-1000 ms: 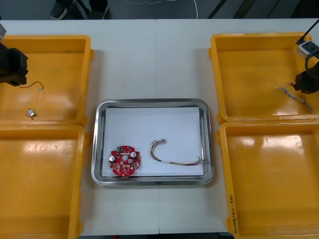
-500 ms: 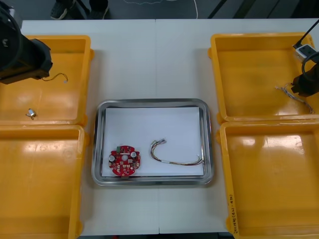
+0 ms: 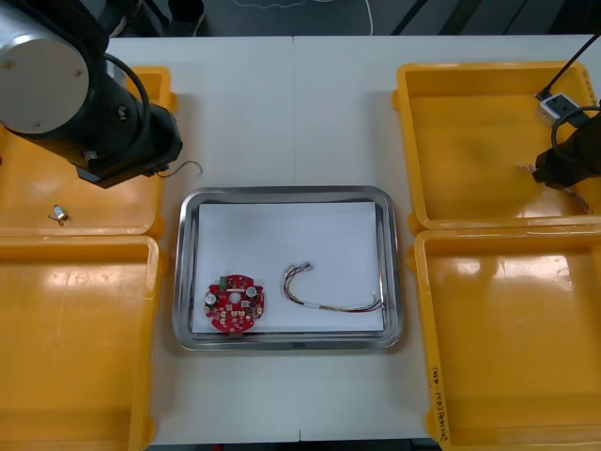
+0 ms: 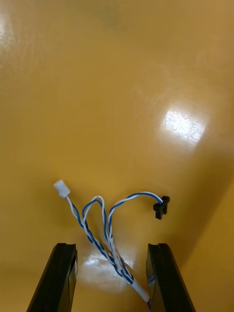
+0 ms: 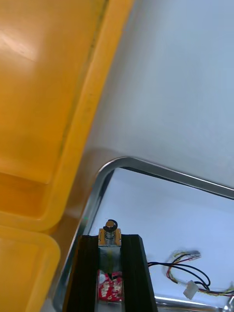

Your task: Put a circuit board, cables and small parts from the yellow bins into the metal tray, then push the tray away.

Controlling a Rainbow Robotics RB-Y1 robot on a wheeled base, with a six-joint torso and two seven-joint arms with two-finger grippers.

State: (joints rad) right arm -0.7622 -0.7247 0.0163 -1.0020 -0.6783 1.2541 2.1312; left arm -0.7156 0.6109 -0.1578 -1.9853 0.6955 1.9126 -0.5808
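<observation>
My left gripper [image 5: 110,242] is shut on a small metal part [image 5: 110,228] with a thin wire tail [image 3: 191,168]. It hangs over the far-left corner of the metal tray [image 3: 287,194]. On the tray's white inside lie a round red circuit board [image 3: 235,303] and a red and yellow cable [image 3: 324,296]. My right gripper [image 4: 113,275] is open, low in the far right yellow bin [image 3: 470,80]. A twisted blue and white cable [image 4: 105,226] runs between its fingers [image 4: 63,278].
Another small metal part [image 3: 58,214] lies in the far left yellow bin [image 3: 28,202]. The two near bins [image 3: 75,348] [image 3: 516,348] flank the tray. My left arm [image 3: 75,94] covers much of the far left bin.
My left arm has swung right out of the far left bin to the tray's corner, carrying the small metal part. My right gripper has edged left over the blue and white cable.
</observation>
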